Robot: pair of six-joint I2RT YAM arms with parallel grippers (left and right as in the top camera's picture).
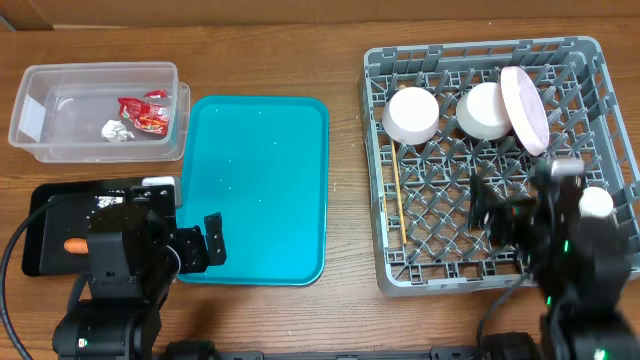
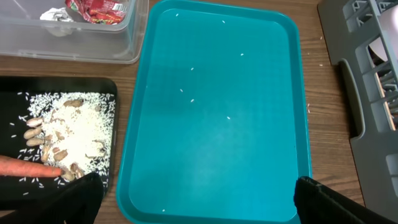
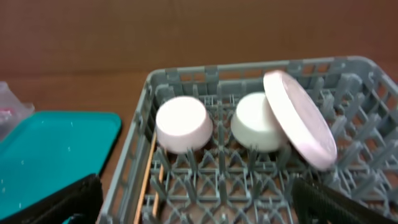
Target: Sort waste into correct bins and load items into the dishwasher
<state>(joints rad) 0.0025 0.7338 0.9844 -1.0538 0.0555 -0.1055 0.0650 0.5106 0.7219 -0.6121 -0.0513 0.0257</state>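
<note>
Both left hand [image 2: 197, 182] and right hand [image 3: 196, 183] hover open.

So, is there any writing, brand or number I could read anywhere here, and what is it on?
No text can be read in any view.
Red snack wrapper in the clear tub: light marks that may be print, too blurred to read.
White sticker on the tub's end: nothing legible, too small to tell.
</note>
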